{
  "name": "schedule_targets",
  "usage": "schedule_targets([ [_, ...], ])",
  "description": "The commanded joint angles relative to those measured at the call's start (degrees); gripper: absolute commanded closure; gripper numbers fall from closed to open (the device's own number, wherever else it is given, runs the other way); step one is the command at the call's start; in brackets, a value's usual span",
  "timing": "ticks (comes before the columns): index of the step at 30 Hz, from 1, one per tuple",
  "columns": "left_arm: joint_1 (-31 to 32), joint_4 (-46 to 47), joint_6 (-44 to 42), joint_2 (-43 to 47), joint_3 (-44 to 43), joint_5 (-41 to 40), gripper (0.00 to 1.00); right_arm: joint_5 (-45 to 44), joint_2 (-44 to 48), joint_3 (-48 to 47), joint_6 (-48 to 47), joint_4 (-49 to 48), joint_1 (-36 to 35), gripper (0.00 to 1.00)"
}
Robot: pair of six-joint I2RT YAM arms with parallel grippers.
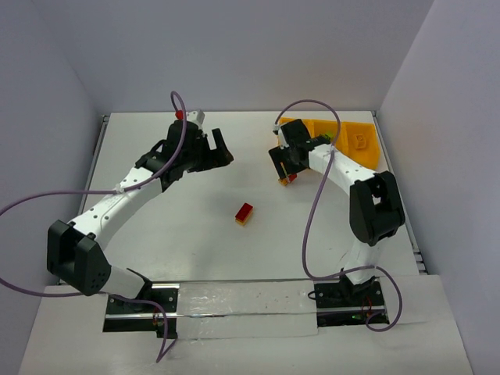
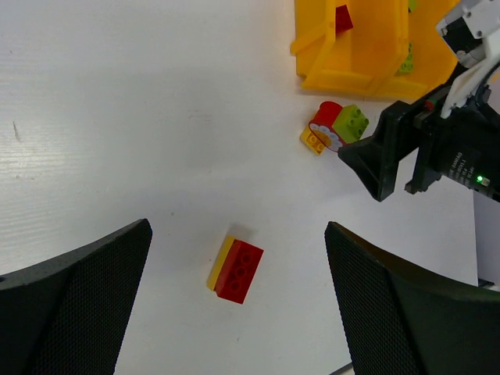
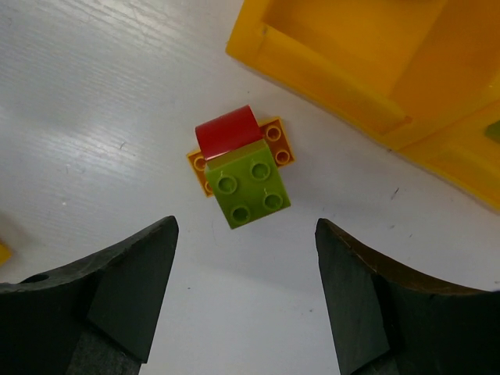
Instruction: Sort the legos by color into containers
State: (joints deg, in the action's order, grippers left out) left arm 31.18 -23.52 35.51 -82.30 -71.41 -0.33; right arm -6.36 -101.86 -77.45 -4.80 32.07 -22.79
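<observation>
A red brick stacked on a yellow one point(image 1: 244, 213) lies on the white table mid-field; in the left wrist view this pair point(image 2: 236, 269) is below my open, empty left gripper point(image 2: 238, 233), which sits beyond and slightly left of it in the top view point(image 1: 221, 152). A lime green brick and a red piece on a small yellow plate point(image 3: 242, 176) lie just in front of my open, empty right gripper point(image 3: 246, 234), seen from above point(image 1: 283, 168) over this stack point(image 1: 287, 180). The orange-yellow tray point(image 1: 348, 139) is right behind it.
The tray point(image 2: 367, 55) holds a red brick point(image 2: 342, 17) and a lime green brick point(image 2: 406, 58). The stack point(image 2: 336, 129) lies close to the tray's near wall point(image 3: 336, 86). Grey walls enclose the table on three sides.
</observation>
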Motion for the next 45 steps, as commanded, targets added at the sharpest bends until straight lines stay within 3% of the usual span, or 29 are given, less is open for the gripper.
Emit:
schedule_targets([
  [1,-0.2,1.1,-0.6,-0.4,-2.6,0.1,0.01,2.5,-2.1,-3.8,-2.0,-2.7,1.8,0.23],
  [6,-0.2,0.4,-1.1,-0.9,-3.0,0.7,0.01,4.1,-4.5,-5.4,-1.9,-3.2,2.9,0.38],
  [15,-0.2,0.3,-1.2,-2.0,-3.7,0.7,0.01,4.8,-6.2,-6.5,-2.1,-3.4,2.9,0.48],
  [21,-0.2,0.4,-1.2,-2.7,-4.3,0.6,0.01,5.7,-5.6,-6.7,-1.5,-2.9,2.9,0.71],
  [24,-0.3,-0.2,-1.9,-2.9,-4.8,0.7,0.01,5.9,-3.6,-7.5,1.0,-1.8,2.9,0.97],
  [28,-1.5,-1.7,-5.1,-2.9,-5.5,0.8,0.03,9.4,3.2,-8.9,9.0,0.5,2.9,1.00],
  [32,-4.2,0.2,-6.7,-1.3,-4.1,8.5,0.06,12.8,10.1,-6.9,12.6,1.9,2.9,1.00],
  [36,-6.1,6.5,-5.5,-0.4,-2.4,23.9,0.06,20.3,17.4,-0.6,14.0,1.6,3.2,1.00],
  [41,-6.3,14.5,-6.0,-2.0,-1.0,40.2,0.07,43.0,24.5,6.5,13.9,-0.8,5.9,1.00],
  [45,-6.3,16.3,-7.8,-3.4,-1.6,49.9,0.10,52.7,26.4,7.7,12.3,0.3,9.1,1.00],
])
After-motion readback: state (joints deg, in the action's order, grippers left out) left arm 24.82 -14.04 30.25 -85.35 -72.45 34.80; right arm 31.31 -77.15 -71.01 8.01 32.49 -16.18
